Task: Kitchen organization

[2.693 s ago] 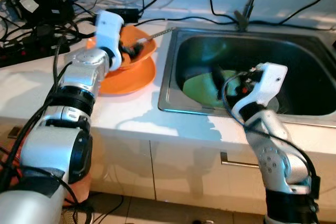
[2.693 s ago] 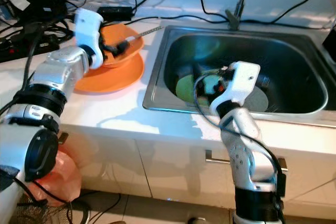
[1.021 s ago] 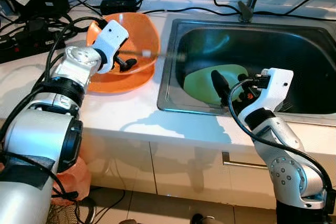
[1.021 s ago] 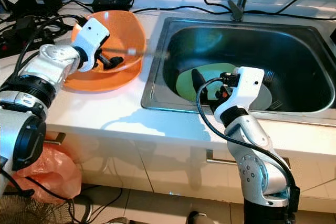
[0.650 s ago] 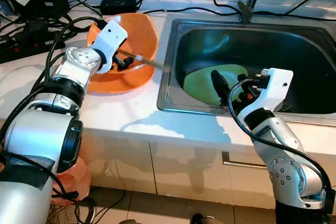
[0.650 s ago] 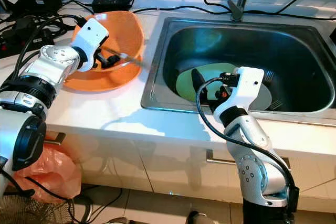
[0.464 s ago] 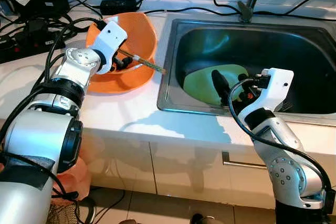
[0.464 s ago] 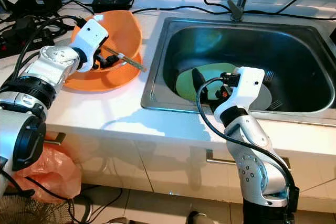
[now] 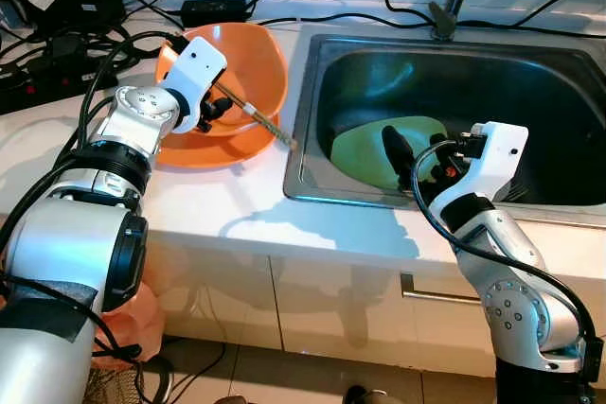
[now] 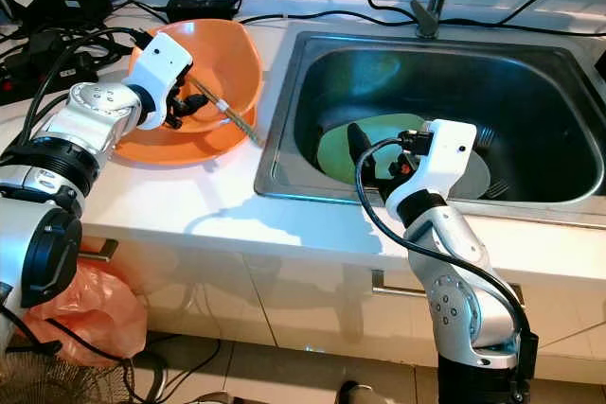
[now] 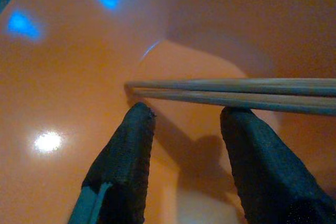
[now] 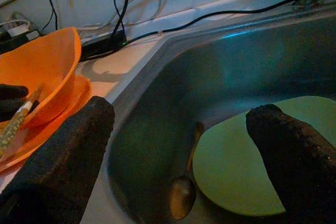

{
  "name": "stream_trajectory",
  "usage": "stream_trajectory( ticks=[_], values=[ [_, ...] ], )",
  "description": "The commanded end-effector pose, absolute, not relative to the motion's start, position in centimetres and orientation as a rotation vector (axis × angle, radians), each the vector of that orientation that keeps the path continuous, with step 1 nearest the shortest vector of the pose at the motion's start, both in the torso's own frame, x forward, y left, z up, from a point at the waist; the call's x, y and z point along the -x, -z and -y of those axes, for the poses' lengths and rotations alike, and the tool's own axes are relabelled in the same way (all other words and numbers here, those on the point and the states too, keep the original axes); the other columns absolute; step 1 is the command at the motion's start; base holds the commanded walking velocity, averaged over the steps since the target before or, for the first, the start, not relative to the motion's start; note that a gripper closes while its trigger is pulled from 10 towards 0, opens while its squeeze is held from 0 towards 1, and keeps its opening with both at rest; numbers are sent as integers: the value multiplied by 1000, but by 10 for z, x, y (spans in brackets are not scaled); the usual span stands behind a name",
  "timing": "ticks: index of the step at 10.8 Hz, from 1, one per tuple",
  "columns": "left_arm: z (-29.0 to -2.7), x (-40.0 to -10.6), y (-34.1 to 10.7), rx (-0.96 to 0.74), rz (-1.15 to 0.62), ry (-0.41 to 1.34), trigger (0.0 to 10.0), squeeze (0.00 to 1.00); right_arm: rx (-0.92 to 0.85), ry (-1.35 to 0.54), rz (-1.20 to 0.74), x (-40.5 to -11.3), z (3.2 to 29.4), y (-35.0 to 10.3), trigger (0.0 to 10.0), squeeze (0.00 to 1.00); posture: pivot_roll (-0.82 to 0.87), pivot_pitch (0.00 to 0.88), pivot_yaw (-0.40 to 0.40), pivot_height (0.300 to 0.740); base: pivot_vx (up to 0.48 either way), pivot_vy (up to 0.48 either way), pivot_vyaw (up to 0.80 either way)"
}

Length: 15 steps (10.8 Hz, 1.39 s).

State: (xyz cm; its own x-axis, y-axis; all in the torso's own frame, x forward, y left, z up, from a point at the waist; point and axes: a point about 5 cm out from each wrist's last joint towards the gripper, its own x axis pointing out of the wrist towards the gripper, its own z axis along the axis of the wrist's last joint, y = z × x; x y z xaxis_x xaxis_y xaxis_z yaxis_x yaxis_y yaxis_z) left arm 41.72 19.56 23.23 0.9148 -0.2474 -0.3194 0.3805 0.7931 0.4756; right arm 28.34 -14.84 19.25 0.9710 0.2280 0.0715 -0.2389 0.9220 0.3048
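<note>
An orange bowl point(image 9: 256, 68) sits tilted on an orange plate point(image 9: 204, 152) on the white counter, left of the sink. My left gripper point(image 9: 212, 111) is inside the bowl, open; its fingertips point(image 11: 137, 121) stop just short of a pair of wooden chopsticks point(image 11: 236, 93). The chopsticks point(image 9: 258, 120) slant over the bowl's rim, tips in the bowl, handle ends by the sink edge. My right gripper point(image 12: 184, 111) hangs open above the steel sink point(image 9: 473, 73), holding nothing. Under it lie a green plate point(image 12: 241, 166) and a spoon point(image 12: 182, 195).
Black cables and power strips point(image 9: 57, 7) crowd the back left of the counter. The faucet base point(image 9: 443, 14) stands behind the sink. The white counter point(image 9: 237, 205) runs along the front, with cabinet fronts below.
The chopsticks were level and pointed toward the sink; they have swung down and now slant over the bowl's rim. The right arm has stayed still.
</note>
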Motion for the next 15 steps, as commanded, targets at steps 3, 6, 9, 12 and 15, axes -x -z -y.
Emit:
stream_trajectory(
  ticks=[3, 6, 9, 12, 15],
  values=[
    [-200, -416, -228, -550, -273, 344, 0, 0, -309, -224, 60, -285, 152, -197, 10000, 0, -29, 86, 25, 740, 0, 0, 0],
    [-199, -415, -227, -544, -277, 350, 0, 0, -307, -222, 60, -286, 153, -197, 10000, 0, -31, 84, 23, 740, 0, 0, 0],
    [-200, -415, -224, -536, -285, 352, 0, 0, -307, -218, 62, -287, 154, -196, 10000, 0, -29, 84, 22, 740, 0, 0, 0],
    [-204, -415, -226, -460, -262, 307, 0, 0, -306, -215, 62, -287, 154, -196, 10000, 0, -30, 79, 22, 740, 0, 0, 0],
    [-214, -419, -257, -273, -68, 157, 0, 0, -304, -215, 63, -289, 155, -196, 10000, 0, -29, 68, 18, 740, 0, 0, 0]
  ],
)
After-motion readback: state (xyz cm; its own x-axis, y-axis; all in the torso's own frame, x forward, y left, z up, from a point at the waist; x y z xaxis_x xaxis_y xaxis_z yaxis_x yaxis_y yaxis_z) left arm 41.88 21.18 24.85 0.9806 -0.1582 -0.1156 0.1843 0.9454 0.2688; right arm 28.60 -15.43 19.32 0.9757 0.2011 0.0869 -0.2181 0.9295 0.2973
